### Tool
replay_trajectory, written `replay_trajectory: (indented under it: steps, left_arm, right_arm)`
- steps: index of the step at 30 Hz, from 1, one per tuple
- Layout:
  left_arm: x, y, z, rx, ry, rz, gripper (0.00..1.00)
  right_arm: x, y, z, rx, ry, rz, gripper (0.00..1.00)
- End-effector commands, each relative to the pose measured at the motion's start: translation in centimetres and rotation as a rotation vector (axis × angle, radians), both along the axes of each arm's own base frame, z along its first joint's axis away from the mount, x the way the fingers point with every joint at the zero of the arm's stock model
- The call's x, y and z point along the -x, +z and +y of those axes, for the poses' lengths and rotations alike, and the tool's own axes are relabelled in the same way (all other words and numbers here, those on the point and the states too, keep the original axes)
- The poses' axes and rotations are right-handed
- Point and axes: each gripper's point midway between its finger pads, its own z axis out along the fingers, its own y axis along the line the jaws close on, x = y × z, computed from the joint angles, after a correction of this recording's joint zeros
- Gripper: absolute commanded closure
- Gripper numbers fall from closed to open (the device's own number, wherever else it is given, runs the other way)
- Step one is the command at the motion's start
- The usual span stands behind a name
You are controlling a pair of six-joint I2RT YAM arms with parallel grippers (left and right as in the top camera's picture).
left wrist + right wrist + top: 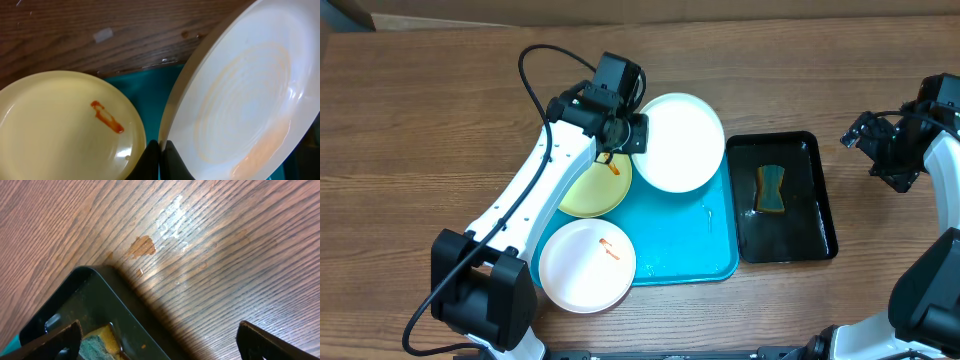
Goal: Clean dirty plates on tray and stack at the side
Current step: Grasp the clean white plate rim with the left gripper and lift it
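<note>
The turquoise tray (690,250) lies mid-table. My left gripper (632,133) is shut on the left rim of a white plate (678,140), which is tilted over the tray's far right corner; the wrist view shows its fingers (160,150) pinching that plate (240,100). A pale yellow plate (592,190) with an orange smear (106,117) lies on the tray beside it. Another white plate (587,265) with an orange smear overhangs the tray's near left corner. My right gripper (880,150) is open and empty over the table at the far right.
A glossy black tray (785,230) right of the turquoise tray holds a yellow-and-green sponge (771,189), also in the right wrist view (95,347). A wet patch and brown stain (142,245) mark the wood beyond it.
</note>
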Motion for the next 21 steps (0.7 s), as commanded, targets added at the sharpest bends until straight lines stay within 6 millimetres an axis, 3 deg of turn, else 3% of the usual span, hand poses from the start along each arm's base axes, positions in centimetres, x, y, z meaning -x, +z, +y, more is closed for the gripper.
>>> replay_trajectory:
  steps: [1,10,15,21]
  left_arm:
    - [-0.5,1.9,-2.3,0.052,-0.063,-0.054,0.96]
    - [0.0,3.4,-8.0,0.029,-0.157,-0.2,0.96]
    - [1.3,4.3,-11.1,-0.084,-0.207,-0.323,0.96]
    - [3.4,6.3,-13.4,-0.289,-0.223,-0.513,0.96]
  right_arm:
    - [-0.4,0.7,-0.6,0.029,-0.012,-0.017,0.0]
    - [-0.4,0.7,-0.6,0.029,-0.012,-0.017,0.0]
    - [-0.4,0.7,-0.6,0.029,-0.012,-0.017,0.0]
    - [-0.4,0.7,-0.6,0.029,-0.012,-0.017,0.0]
